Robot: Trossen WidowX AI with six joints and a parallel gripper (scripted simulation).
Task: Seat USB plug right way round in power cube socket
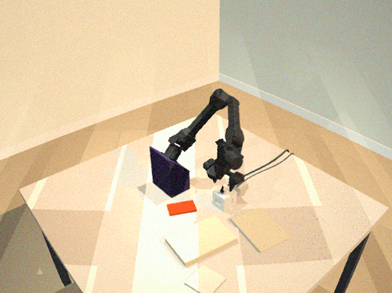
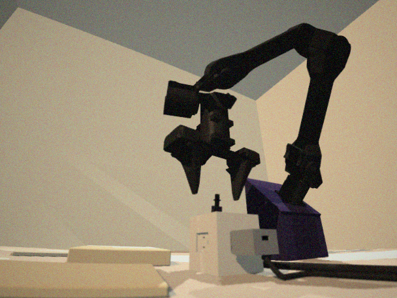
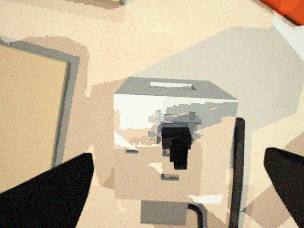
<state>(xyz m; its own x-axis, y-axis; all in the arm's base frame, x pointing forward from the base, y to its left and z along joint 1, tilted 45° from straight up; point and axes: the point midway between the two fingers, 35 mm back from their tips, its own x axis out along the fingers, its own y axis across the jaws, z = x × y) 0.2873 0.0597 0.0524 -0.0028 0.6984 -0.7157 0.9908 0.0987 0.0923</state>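
The white power cube stands upright on the table. A small black USB plug sticks up from its top; which way round it sits cannot be told. My gripper is open and empty, pointing down over the cube. In the exterior view the plug's top shows between the two fingertips, about level with them; in the wrist view it also shows between them, with wide space on either side. The socket is mostly hidden beneath the plug.
A grey block juts from the cube's side. Black cables run beside the cube. A purple wedge stands by the arm's base. An orange slab and several pale boards lie nearby.
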